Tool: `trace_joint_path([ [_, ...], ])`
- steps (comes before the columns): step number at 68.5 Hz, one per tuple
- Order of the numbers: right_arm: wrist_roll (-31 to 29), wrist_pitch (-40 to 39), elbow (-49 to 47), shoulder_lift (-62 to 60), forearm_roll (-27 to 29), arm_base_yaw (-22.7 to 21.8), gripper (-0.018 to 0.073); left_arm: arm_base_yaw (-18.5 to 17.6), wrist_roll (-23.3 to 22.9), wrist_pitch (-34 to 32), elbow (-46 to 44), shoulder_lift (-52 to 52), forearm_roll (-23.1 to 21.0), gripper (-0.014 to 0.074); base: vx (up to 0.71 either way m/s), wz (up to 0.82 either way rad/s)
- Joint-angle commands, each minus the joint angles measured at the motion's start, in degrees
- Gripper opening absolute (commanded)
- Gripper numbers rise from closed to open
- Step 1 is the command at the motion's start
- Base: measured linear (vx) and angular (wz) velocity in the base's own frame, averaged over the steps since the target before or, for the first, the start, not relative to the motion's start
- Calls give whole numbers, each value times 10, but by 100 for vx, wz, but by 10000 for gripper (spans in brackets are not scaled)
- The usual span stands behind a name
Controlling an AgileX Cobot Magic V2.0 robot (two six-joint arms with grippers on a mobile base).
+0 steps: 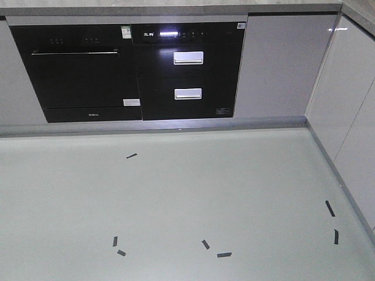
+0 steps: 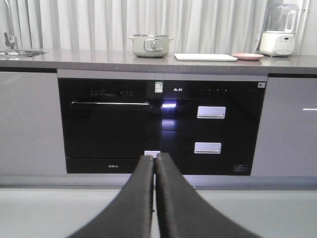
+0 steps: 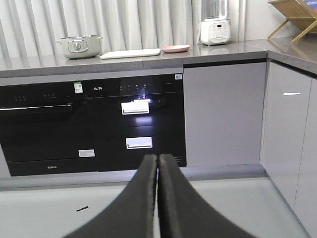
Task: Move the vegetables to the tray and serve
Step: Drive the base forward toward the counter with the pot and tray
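Approach stage. Left gripper [image 2: 154, 157] & right gripper [image 3: 157, 156]: jaws pressed together, empty. Tray [image 2: 205, 57] on worktop [image 2: 74, 58] ahead; veg unseen, poss. in pot [image 2: 150, 45]. Next: drive closer.

Front view angled down; wrist views low, level; all share oven [image 1: 76, 76].

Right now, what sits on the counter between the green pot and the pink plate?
The white tray lies between pot and plate; both wrist views show it.
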Motion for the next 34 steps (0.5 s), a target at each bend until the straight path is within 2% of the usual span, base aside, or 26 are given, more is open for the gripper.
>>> trace_joint_path([
  [1, 0, -45, 9, -4, -7, 1, -6, -2, -2, -40, 16, -8, -5, -6, 9, 2],
  [34, 0, -45, 9, -4, -7, 1, -6, -2, -2, -40, 16, -8, -5, -6, 12, -5],
])
